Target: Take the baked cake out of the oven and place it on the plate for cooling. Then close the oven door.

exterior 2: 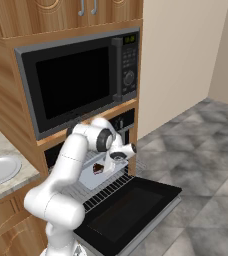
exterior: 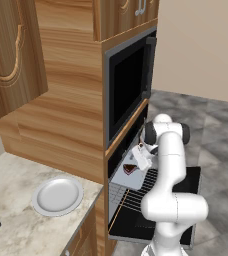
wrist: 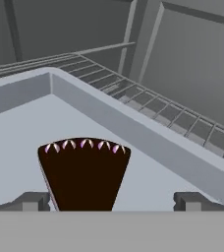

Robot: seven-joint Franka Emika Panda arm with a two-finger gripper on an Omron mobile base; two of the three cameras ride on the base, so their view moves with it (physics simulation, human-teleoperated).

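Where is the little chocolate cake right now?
The cake sits on the grey tray on the oven's pulled-out rack, just above the dropped oven door, between the open gripper's fingertips in the hand view.

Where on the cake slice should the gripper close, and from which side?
Across the two slanted flat sides of the baked cake, mid-wedge. Come from above: it lies in the grey tray, whose raised walls block a low approach. The open gripper already straddles it.

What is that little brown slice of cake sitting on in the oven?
The cake lies in a flat grey tray with low walls, which rests on the wire rack pulled out of the oven. The rack under the tray is covered.
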